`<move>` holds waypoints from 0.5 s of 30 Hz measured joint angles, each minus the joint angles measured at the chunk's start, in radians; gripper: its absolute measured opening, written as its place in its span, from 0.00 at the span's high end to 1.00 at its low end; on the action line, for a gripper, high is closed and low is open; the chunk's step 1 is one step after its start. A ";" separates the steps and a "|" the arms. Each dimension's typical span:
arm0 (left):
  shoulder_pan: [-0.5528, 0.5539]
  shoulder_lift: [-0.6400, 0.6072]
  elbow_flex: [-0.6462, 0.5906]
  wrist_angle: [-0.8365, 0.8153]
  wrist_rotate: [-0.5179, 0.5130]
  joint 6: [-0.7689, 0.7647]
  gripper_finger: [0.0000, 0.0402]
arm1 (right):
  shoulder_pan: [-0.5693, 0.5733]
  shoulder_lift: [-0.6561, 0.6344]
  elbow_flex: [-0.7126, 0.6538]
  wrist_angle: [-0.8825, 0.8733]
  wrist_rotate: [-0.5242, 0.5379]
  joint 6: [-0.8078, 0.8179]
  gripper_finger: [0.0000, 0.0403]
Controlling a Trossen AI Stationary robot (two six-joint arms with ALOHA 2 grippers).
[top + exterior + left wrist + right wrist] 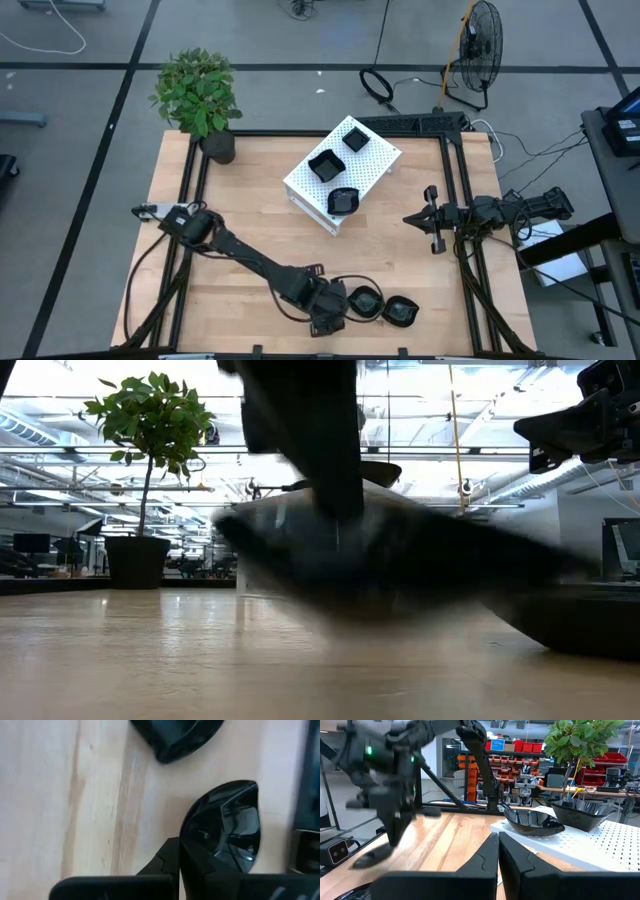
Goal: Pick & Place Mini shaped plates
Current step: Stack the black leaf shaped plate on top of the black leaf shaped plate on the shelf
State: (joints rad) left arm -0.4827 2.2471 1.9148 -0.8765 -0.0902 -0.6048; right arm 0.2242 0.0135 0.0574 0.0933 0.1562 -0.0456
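Observation:
Two glossy black mini shaped plates are at the table's near edge: one (pixel 362 300) at my left gripper (pixel 333 316), another (pixel 401 312) just to its right. In the left wrist view the fingers (pixel 179 845) are shut at the rim of the nearer plate (pixel 230 830), and the other plate (pixel 175 737) lies beyond. In the low view the arm and that plate (pixel 400 560) are blurred. Three more plates (pixel 355 137) (pixel 325 165) (pixel 343 201) rest on the white perforated box (pixel 378 160). My right gripper (pixel 412 218) hovers shut, right of the box. My left gripper pinches the nearer plate by its rim (pixel 186 832), on the side toward the arm. The fingers come slanting down from the table's left. The rest of the plate reaches out beyond the fingertips. Whether it is clear of the table cannot be told.
A potted plant (pixel 200 95) stands at the table's far left corner. The box sits tilted in the far middle, its top (pixel 600 845) and two plates (pixel 532 822) (pixel 582 812) showing in the right wrist view. Bare wood lies between box and near plates.

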 joint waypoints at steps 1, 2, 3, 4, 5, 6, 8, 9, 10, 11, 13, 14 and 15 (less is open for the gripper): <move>-0.004 -0.017 0.000 0.000 -0.011 0.000 0.99 | 0.000 0.000 0.000 0.000 0.000 0.000 1.00; -0.007 -0.037 0.000 0.000 -0.031 0.000 0.99 | 0.000 0.000 0.000 0.000 0.000 0.000 1.00; -0.012 -0.057 0.000 -0.002 -0.055 0.000 0.99 | 0.000 0.000 0.000 0.000 0.000 0.000 1.00; -0.016 -0.080 0.000 -0.002 -0.078 0.000 0.99 | 0.000 0.000 0.000 0.000 0.000 0.000 1.00; -0.017 -0.104 0.000 0.003 -0.101 -0.002 0.99 | 0.000 0.000 0.000 0.000 0.000 0.000 1.00; -0.017 -0.132 0.000 0.005 -0.125 -0.008 0.99 | 0.000 0.000 0.000 0.000 0.000 0.000 1.00; -0.014 -0.188 0.000 0.010 -0.189 -0.042 0.99 | 0.000 0.000 0.000 0.000 0.000 0.000 1.00; -0.010 -0.218 0.000 0.011 -0.227 -0.068 0.99 | 0.000 0.000 0.000 0.000 0.000 0.000 1.00; -0.003 -0.249 0.000 0.010 -0.271 -0.104 0.99 | 0.000 0.000 0.000 0.000 0.000 0.000 1.00; 0.006 -0.278 0.000 0.010 -0.316 -0.157 0.99 | 0.000 0.000 0.000 0.000 0.000 0.000 1.00; 0.030 -0.343 0.000 0.003 -0.423 -0.284 0.99 | 0.000 0.000 0.000 0.000 0.000 0.000 1.00; 0.046 -0.374 0.000 0.004 -0.478 -0.334 0.99 | 0.000 0.000 0.000 0.000 0.000 0.000 1.00; 0.059 -0.403 0.001 0.007 -0.534 -0.369 0.99 | 0.000 0.000 0.000 0.000 0.000 0.000 1.00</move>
State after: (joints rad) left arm -0.4237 1.8438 1.9154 -0.8699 -0.6239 -0.9739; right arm 0.2241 0.0135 0.0578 0.0937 0.1562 -0.0456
